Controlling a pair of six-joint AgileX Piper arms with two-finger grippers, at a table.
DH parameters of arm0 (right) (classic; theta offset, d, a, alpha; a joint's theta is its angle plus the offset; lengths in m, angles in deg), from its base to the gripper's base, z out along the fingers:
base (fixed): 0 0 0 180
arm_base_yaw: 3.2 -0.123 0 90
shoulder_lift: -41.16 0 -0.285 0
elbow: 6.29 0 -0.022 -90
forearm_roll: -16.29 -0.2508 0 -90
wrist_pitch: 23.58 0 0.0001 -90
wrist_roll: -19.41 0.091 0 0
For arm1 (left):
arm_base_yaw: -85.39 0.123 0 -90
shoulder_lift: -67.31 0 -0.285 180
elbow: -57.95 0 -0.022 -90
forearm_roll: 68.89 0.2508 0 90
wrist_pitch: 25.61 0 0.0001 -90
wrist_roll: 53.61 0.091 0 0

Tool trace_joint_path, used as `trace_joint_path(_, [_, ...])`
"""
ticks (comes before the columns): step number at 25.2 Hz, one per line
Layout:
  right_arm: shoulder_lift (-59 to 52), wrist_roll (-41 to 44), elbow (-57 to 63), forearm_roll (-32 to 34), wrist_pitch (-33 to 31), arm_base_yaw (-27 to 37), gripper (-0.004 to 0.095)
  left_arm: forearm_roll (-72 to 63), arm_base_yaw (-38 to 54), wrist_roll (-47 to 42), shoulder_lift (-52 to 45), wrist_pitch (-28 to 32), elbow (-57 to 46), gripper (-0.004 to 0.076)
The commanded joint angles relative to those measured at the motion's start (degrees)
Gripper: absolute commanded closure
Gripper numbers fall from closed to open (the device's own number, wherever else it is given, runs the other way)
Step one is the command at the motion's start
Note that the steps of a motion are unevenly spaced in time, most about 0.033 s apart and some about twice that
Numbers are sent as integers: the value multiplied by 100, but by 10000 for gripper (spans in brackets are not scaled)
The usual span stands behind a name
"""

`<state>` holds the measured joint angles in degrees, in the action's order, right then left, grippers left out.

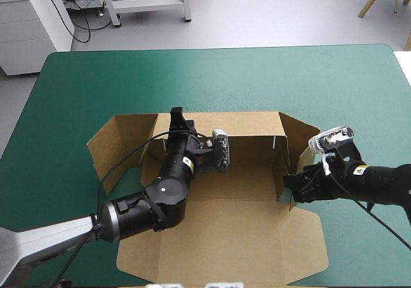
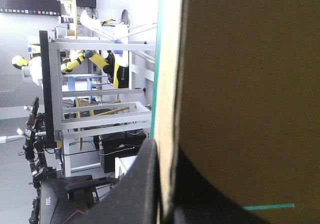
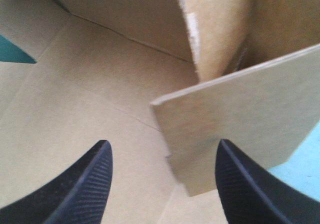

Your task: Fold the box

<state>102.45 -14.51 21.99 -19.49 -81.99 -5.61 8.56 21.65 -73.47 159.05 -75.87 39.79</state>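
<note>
count: 1 box (image 1: 244, 211), 2 grippers, 1 table (image 1: 77, 89)
box: brown, at table centre, a bit toward 6 o'clock; rear wall upright, side flaps partly raised, front panel flat on the teal-green cover
left gripper (image 1: 176, 114): at box's 11 o'clock; black fingers (image 2: 142, 184) all but closed, pinching rear wall's top edge, board between them
right gripper (image 3: 164, 143): at box's 3 o'clock; fingers (image 3: 85, 184) wide apart, holding nothing; corner of a raised flap just ahead between them; contact: cannot tell
</note>
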Motion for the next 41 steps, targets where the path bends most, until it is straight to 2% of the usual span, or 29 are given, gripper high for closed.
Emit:
trace_joint_path(1, [-107,12,-197,-772,-314,-12,365,261,-17,-112,-206,23,152,734])
trace_joint_path(4, [-260,243,-270,-786,-516,-12,383,266,-17,-133,-206,23,152,734])
trace_joint_path(6, [-409,615,-576,-518,-776,-12,382,275,-17,-144,-206,23,152,734])
trace_joint_path(7, [-448,1141,-1011,-18,-995,-12,382,275,-17,-134,-206,23,152,734])
trace_joint_path(10, [-370,2346,-2099,1117,-1052,-12,383,275,-17,-90,-206,23,152,734])
trace_joint_path(15, [231,2884,-3049,1737,-1052,-12,382,275,-17,-90,-206,23,152,734])
trace_joint_path(26, [2582,2932,-4510,2744,-1052,-12,382,275,-17,-90,-206,23,152,734])
trace_joint_path(34, [3426,2775,-4700,2788,-1052,-12,382,275,-17,-90,-206,23,152,734])
trace_joint_path(41, [3612,2390,-4438,2743,-1052,-12,382,275,-17,-90,-206,11,152,734])
